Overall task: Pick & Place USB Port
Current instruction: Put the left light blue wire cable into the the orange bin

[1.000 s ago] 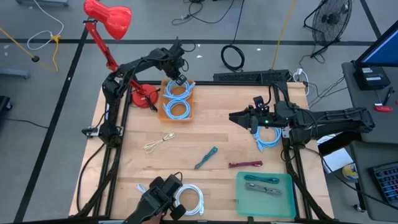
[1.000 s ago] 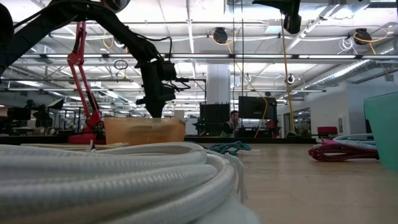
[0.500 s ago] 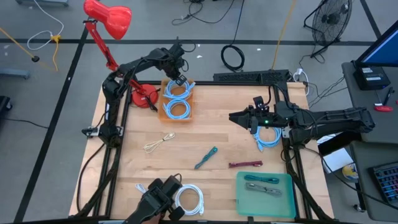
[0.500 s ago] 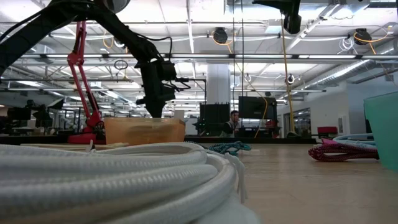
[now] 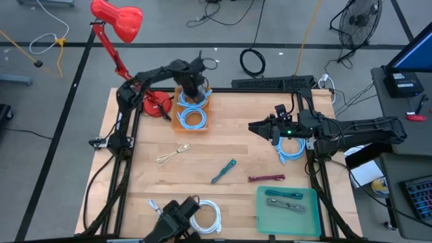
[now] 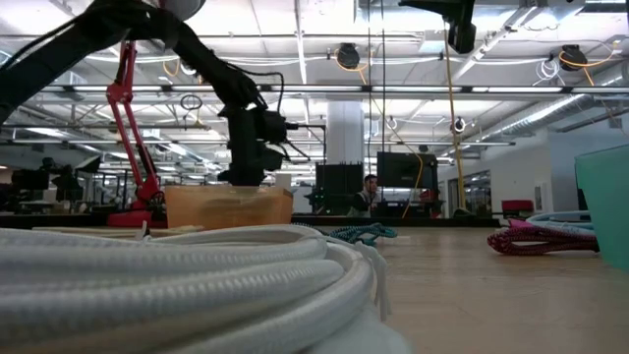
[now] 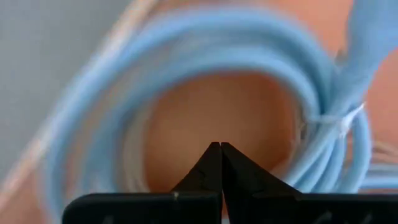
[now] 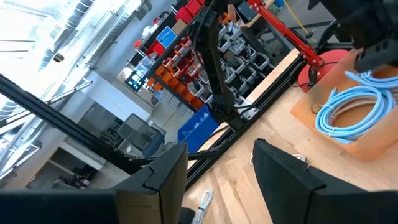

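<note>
Cable (image 7: 298, 93) — pale blue, coiled, tied.

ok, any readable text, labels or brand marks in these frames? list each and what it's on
None can be read.
Blue sign on the shelves in the right wrist view: white marks, too small to read.
Paper beside the table's right edge: too small to tell if printed.
Lamp, orange bin, green tray, cables: no marks visible.
</note>
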Controlling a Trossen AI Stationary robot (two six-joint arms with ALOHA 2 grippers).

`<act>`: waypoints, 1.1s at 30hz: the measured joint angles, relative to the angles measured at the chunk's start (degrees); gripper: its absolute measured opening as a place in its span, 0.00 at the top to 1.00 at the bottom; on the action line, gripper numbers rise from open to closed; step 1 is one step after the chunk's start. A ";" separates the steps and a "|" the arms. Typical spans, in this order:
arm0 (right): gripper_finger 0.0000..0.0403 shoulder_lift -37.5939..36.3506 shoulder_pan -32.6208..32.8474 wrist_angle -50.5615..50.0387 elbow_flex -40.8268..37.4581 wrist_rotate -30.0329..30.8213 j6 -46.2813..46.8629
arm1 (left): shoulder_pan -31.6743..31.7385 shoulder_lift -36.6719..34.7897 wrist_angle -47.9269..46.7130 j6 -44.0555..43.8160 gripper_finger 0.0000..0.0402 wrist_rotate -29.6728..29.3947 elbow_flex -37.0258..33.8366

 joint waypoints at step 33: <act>0.58 -0.02 0.00 0.04 0.00 0.11 0.44 | 0.62 -6.73 1.81 0.00 1.00 0.49 -1.21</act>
